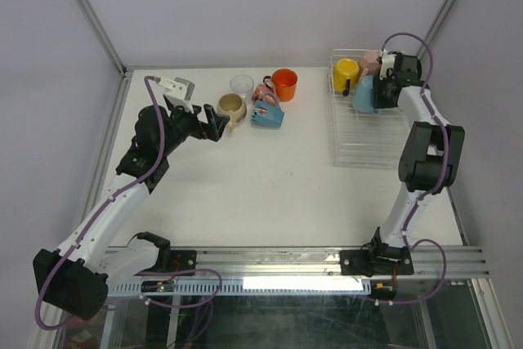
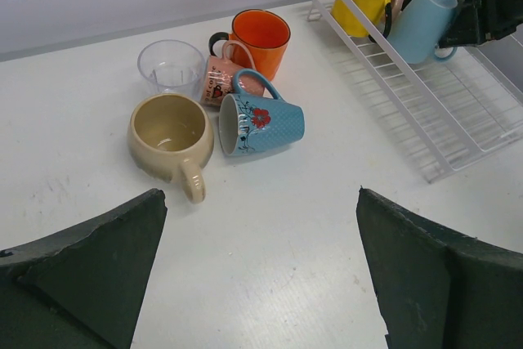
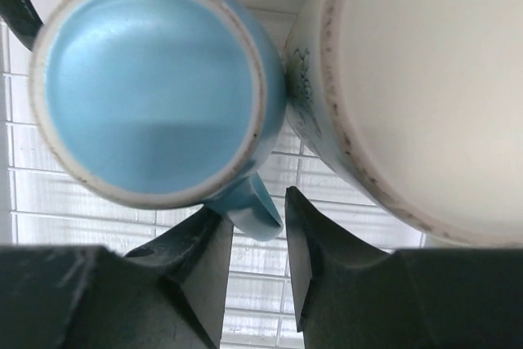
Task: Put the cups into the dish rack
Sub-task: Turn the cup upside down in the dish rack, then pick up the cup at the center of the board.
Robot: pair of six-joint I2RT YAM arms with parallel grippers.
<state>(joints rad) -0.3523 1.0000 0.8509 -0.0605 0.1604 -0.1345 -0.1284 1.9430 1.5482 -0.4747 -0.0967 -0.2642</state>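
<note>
At the far right of the table: the dish rack (image 1: 359, 138), already holding five cups at its far end. These are a yellow mug (image 1: 345, 72), a pale pink mug (image 1: 370, 58), a black mug, a light blue mug (image 3: 151, 87) and a cream mug (image 3: 425, 79). All are tipped mouth-down against the wires, probably so they drain and pack close.

Right gripper (image 3: 257, 206) is low inside the rack, at the light blue mug. Its fingers stand narrowly apart, one on each side of the mug's handle. The handle fills the mouth of the gap, so I cannot tell whether they pinch it or merely flank it. Holding by the handle makes sense, since the mug body looks too wide for these fingers. The mug sits snug beside the cream mug, touching or nearly so.

Left gripper (image 2: 260, 195) hovers above bare table with fingers spread fully and nothing between them. It faces the five cups not yet loaded, all well apart from the rack.

- beige mug (image 2: 170, 132): upright, nearest, handle toward the gripper
- clear tumbler (image 2: 170, 64): upright, behind it
- blue patterned mug (image 2: 261, 124): on its side, mouth toward the beige mug
- pink printed mug (image 2: 216, 83): wedged among the others
- orange mug (image 2: 260, 38): upright, farthest

Judgement: roughly halfway done. The beige mug looks like the likely next pick.
</note>
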